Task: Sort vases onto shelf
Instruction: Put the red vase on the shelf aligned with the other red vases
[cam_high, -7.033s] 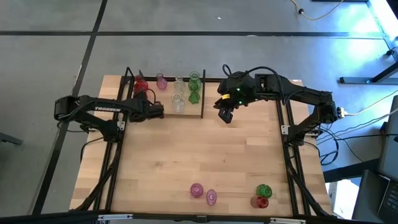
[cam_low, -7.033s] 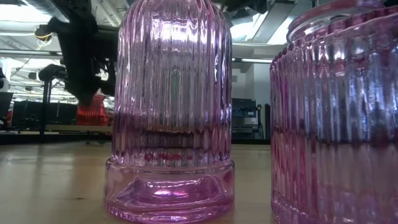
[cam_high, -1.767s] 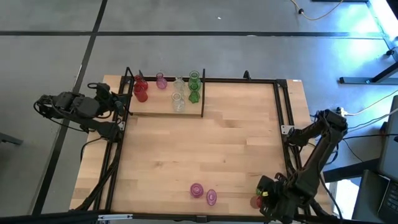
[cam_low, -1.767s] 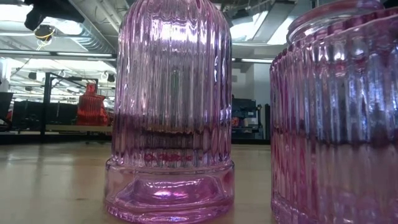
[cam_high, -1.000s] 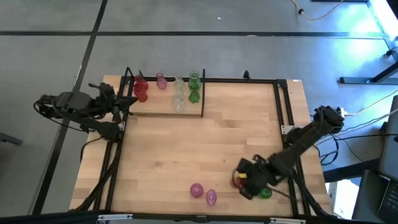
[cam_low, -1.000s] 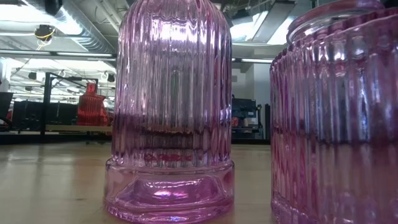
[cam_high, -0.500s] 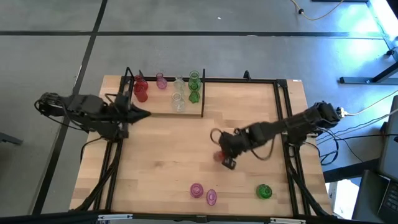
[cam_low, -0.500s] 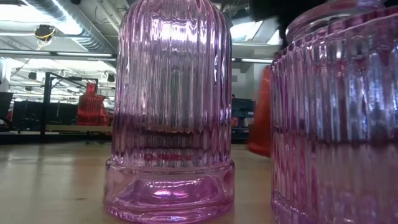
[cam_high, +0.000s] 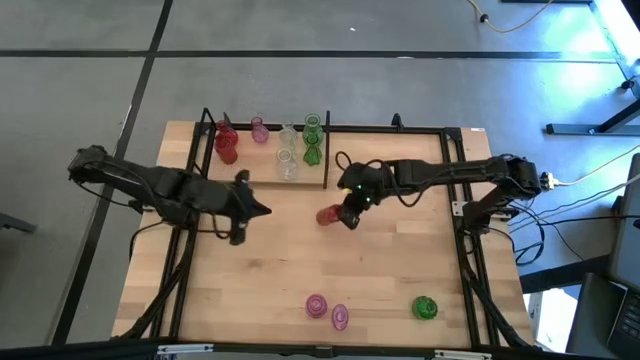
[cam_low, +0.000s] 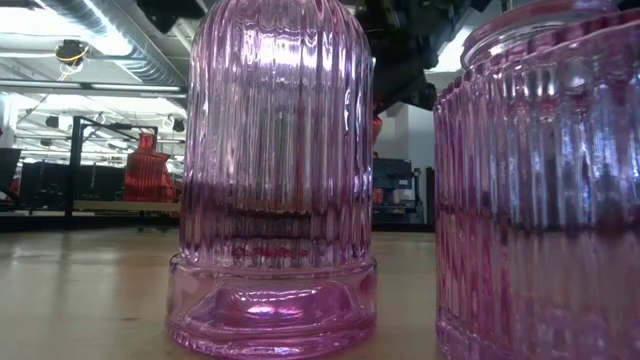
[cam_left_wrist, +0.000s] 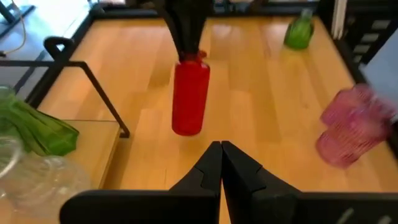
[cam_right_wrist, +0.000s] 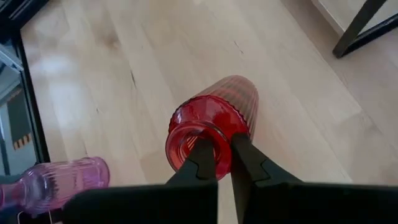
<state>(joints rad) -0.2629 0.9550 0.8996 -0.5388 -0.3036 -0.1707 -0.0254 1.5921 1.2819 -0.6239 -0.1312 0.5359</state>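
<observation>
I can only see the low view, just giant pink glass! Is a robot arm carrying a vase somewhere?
Observer: Yes. The right gripper is shut on the rim of a red vase.
Operator: Where is it?
Observer: Mid-table, just off the shelf's corner.
Operator: What's the other arm doing?
Observer: The left gripper is shut and empty, pointing toward that red vase.
</observation>
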